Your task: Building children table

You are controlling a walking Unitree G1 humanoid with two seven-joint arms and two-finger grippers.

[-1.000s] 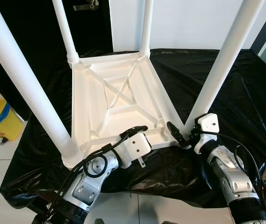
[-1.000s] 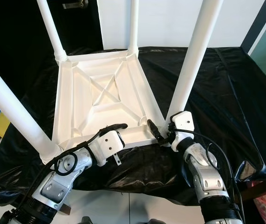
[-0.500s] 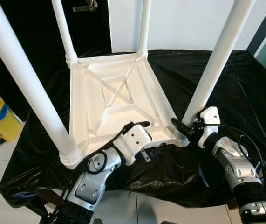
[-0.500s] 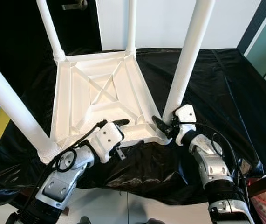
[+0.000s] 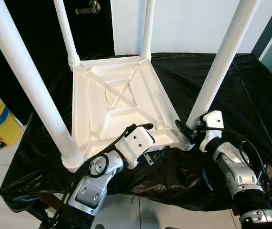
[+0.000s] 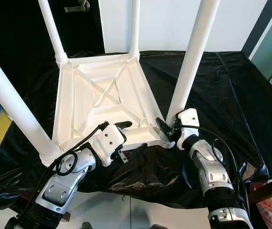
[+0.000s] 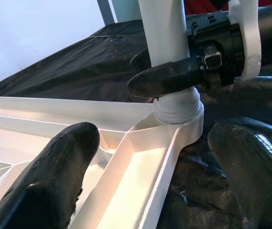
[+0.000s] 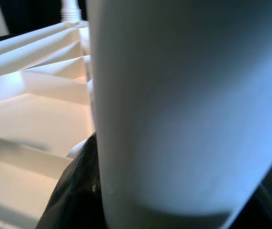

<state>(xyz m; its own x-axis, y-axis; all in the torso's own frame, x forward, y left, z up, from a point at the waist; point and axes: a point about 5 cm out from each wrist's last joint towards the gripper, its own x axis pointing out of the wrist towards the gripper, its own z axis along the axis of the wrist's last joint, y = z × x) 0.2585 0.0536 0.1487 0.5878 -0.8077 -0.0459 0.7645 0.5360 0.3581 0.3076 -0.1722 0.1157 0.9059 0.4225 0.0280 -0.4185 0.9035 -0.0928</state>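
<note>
- The white plastic table [image 5: 121,102] lies upside down on the black sheet [image 5: 250,90], four legs sticking up.
- The right gripper [image 5: 187,135] hugs the leg [image 5: 216,71] at about 4 o'clock, right at its bottom. It looks clenched around that leg.
- The left gripper [image 5: 147,140] sits at 6 o'clock. Its fingers [image 7: 55,176] are spread wide, one on each side of the near rim, not squeezing.
- I think the table is light, hard and a bit slippery.
- Low on a leg, near the corner, seems the best place to hold.
</note>
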